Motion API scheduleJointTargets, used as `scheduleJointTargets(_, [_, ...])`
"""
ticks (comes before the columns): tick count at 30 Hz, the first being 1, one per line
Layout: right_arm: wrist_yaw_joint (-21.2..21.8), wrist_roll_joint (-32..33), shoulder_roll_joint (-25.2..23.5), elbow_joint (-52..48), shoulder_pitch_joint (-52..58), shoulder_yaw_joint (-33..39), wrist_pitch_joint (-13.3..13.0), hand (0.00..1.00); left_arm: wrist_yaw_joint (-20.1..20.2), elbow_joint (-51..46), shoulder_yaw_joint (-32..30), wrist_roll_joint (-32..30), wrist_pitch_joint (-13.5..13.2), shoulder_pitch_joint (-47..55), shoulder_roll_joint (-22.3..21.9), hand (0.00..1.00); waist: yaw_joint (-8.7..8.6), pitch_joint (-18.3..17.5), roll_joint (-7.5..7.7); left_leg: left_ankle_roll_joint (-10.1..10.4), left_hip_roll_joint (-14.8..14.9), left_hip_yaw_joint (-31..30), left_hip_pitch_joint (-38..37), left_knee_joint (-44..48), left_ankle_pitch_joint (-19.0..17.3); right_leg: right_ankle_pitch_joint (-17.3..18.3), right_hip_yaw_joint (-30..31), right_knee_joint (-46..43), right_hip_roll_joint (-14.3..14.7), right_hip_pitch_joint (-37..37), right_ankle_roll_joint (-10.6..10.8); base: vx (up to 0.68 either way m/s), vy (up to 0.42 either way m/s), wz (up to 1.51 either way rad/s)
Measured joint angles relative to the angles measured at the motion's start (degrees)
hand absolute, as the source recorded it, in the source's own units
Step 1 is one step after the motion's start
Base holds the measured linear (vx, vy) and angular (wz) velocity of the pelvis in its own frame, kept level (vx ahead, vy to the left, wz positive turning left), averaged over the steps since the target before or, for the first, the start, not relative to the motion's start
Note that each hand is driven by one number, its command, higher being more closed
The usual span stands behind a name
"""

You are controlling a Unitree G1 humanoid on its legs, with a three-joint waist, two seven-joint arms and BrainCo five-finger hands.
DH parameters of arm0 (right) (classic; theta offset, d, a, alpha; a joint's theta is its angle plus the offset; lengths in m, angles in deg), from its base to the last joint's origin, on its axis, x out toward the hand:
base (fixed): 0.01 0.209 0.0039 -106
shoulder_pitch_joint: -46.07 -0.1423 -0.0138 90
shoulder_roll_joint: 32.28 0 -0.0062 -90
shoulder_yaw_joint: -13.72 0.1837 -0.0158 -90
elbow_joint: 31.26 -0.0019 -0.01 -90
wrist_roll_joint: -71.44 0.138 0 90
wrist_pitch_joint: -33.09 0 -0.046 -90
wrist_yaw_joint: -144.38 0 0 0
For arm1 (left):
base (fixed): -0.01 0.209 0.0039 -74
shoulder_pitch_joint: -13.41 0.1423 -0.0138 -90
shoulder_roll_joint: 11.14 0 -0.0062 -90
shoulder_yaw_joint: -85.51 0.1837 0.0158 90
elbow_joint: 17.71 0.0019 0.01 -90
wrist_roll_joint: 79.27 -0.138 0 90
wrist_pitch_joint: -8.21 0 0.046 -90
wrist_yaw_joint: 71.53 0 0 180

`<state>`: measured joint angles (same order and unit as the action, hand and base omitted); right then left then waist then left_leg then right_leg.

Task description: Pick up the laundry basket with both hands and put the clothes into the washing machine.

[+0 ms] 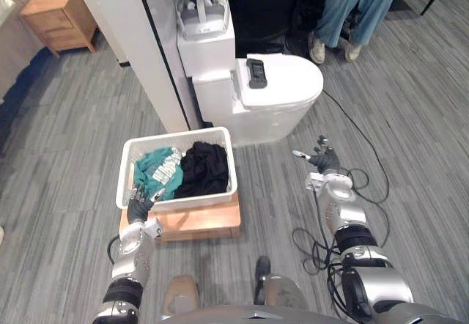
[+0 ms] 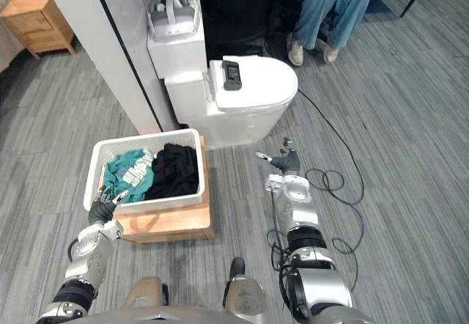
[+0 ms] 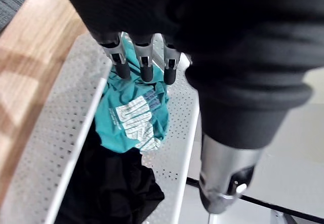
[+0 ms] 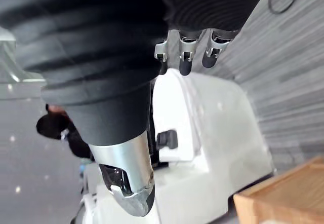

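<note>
A white perforated laundry basket (image 1: 196, 200) rests on a low wooden platform (image 1: 201, 223). Inside lie a teal printed garment (image 1: 157, 168) on the left and a black garment (image 1: 204, 168) on the right. My left hand (image 1: 139, 208) is at the basket's near left corner, fingers straight and open over the rim; its wrist view looks down on the teal garment (image 3: 132, 118) and black garment (image 3: 112, 189). My right hand (image 1: 322, 160) hovers open over the floor, well to the right of the basket and apart from it, in front of a white toilet-shaped unit (image 1: 282, 83).
The white unit carries a black device (image 1: 256, 72) on its lid and a headset (image 1: 201, 7) on its tank. A white wall panel (image 1: 139, 42) stands behind the basket. A seated person's legs (image 1: 353, 1) are at the back right, a wooden nightstand (image 1: 58, 17) at the back left.
</note>
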<state>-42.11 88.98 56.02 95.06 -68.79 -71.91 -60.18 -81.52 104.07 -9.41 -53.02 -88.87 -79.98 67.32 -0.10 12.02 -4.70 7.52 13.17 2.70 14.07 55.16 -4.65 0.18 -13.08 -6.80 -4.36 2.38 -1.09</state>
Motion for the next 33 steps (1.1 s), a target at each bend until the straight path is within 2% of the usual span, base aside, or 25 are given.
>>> scheduleJointTargets(1, [-0.3, 0.0, -1.0, -0.5, 0.0, -0.4, -0.1, 0.00, 0.0, -0.5, 0.0, 0.1, 0.0, 0.3, -0.4, 0.00, 0.31, 0.1, 0.22, -1.8, 1.3, 3.0, 1.0, -5.1, -1.5, 0.0, 0.6, 0.6, -0.4, -0.9, 0.1, 0.18, 0.044, -0.28])
scheduleJointTargets(2, [-0.4, 0.0, -1.4, -1.7, 0.0, -1.4, -0.3, 0.00, -0.1, -1.5, 0.0, 0.1, 0.0, 0.7, -0.5, 0.00, 0.44, 0.4, 0.62, -2.6, 1.3, 4.1, 1.1, -13.8, -2.0, 0.2, 1.4, 1.0, -1.1, -1.0, 0.8, 0.17, 0.112, -0.31])
scheduleJointTargets(3, [-0.4, 0.0, -1.6, -1.9, -0.1, -1.7, -0.5, 0.00, -0.1, -1.8, -0.1, 0.1, 0.0, 0.9, -0.5, 0.00, 0.46, 0.2, 0.29, -2.5, 1.0, 4.1, 0.6, -19.6, -1.8, 0.3, 1.8, 1.0, -1.5, -0.7, 1.5, 0.11, 0.182, -0.34])
scheduleJointTargets(4, [-0.4, 0.0, -1.6, -1.8, -0.1, -2.2, -0.6, 0.00, -0.1, -2.1, -0.1, -0.1, 0.0, 1.0, -0.5, 0.00, 0.31, 0.0, 0.07, -2.1, 0.8, 3.3, -0.4, -31.0, 0.3, 0.8, 2.5, 0.9, -1.7, -0.1, 2.9, 0.12, 0.296, -0.39])
scheduleJointTargets(5, [-0.5, 0.0, -1.6, -1.7, 0.2, -2.2, -0.4, 0.00, -0.1, -2.1, -0.2, -0.2, 0.0, 1.3, -0.5, 0.00, 0.11, -0.5, -0.88, -1.4, 0.7, 2.4, -1.2, -37.2, 5.7, 1.6, 3.7, 0.5, -1.7, 0.7, 4.1, 0.09, 0.316, -0.41])
scheduleJointTargets(6, [-0.5, -0.1, -1.5, -1.7, 0.3, -2.1, -0.4, 0.00, -0.1, -2.1, -0.2, -0.6, 0.0, 1.7, -0.5, 0.00, -0.03, -0.8, -1.39, -0.8, 0.6, 1.8, -1.6, -38.5, 8.5, 2.0, 4.6, 0.3, -1.5, 1.1, 4.9, 0.08, 0.303, -0.41])
scheduleJointTargets(7, [-0.8, -0.2, -1.7, -1.7, 0.6, -2.0, -0.4, 0.00, -0.1, -2.0, -0.4, -0.6, 0.1, 2.1, -0.5, 0.00, -0.40, -0.9, -1.39, 1.9, 0.5, 2.0, -2.8, -39.7, 5.2, 2.2, 5.4, 0.2, -1.7, 1.1, 6.0, 0.13, 0.388, -0.28])
scheduleJointTargets(8, [-1.4, -1.3, -2.1, -1.7, 1.3, -1.5, -0.4, 0.00, 0.0, -2.0, -1.1, -1.1, 0.3, 2.4, -0.1, 0.00, -0.43, -0.9, 0.24, 1.4, -0.9, 3.1, -4.3, -42.3, 2.1, 1.8, 6.5, 0.4, -3.1, 1.1, 7.5, 0.13, 0.358, -0.22])
scheduleJointTargets(9, [-1.6, -2.2, -3.0, -1.7, 2.1, -1.1, -0.3, 0.00, 0.1, -2.3, -1.4, -1.8, 0.4, 2.7, 1.1, 0.00, -0.42, -1.4, 2.54, 0.2, -3.2, 5.0, -4.7, -43.7, 2.8, 0.3, 7.2, 1.7, -5.2, 1.4, 8.5, 0.15, 0.381, -0.14])
scheduleJointTargets(11, [-1.5, -2.2, -4.2, -1.9, 2.1, -1.2, -0.2, 0.00, 0.2, -2.3, -2.2, -2.3, 0.9, 3.3, 2.8, 0.00, -0.38, -1.7, 3.79, -1.1, -5.8, 6.4, -5.3, -44.6, 3.1, -1.7, 7.8, 3.8, -7.6, 0.8, 8.9, 0.09, 0.242, -0.08])
scheduleJointTargets(14, [-1.1, -2.2, -4.9, -1.9, 1.7, -1.5, -0.2, 0.00, 0.0, -2.6, -5.0, -4.1, 0.9, 2.8, 4.7, 0.00, 0.27, -1.7, 3.74, -1.6, -7.0, 8.2, -5.3, -45.0, 3.2, -4.1, 8.5, 5.5, -8.9, 1.0, 9.0, 0.02, 0.132, -0.13])
scheduleJointTargets(18, [-1.1, -2.2, -5.1, -2.2, 1.7, -2.1, -0.2, 0.00, -1.0, -1.5, -7.7, -5.3, 1.0, 1.7, 6.5, 0.00, 0.47, -1.7, 3.76, -2.0, -7.1, 8.7, -4.3, -47.0, 3.8, -4.3, 9.4, 6.6, -8.7, 2.9, 9.1, -0.05, -0.008, -0.13])
scheduleJointTargets(21, [-1.2, -2.1, -5.4, -2.1, 2.1, -3.2, -0.2, 0.00, -1.6, 0.9, -10.1, -6.3, 1.0, -0.1, 6.6, 0.00, 0.36, -1.5, 3.61, -1.5, -6.6, 8.6, -3.7, -49.9, 6.1, -4.8, 9.3, 7.3, -7.8, 4.4, 9.9, -0.08, -0.064, 0.00])
scheduleJointTargets(26, [-1.2, -2.1, -6.0, -2.2, 1.8, -6.0, -0.2, 0.00, -3.5, 3.7, -13.1, -6.3, 1.4, -5.9, 9.8, 0.00, 1.32, -0.3, 3.44, 0.1, -4.5, 8.2, -3.3, -57.5, 11.7, -5.2, 8.6, 7.2, -5.0, 7.9, 8.8, -0.10, -0.070, 0.04])
scheduleJointTargets(33, [-1.7, -2.1, -7.0, -2.1, 1.2, -6.2, -0.2, 0.00, -4.8, 8.0, -15.3, -6.3, 1.5, -9.7, 12.6, 0.00, 2.24, 1.7, 3.32, -0.1, -4.1, 8.1, -2.8, -59.6, 13.9, -5.6, 8.0, 6.1, -4.5, 9.7, 9.2, -0.03, -0.015, 0.02])
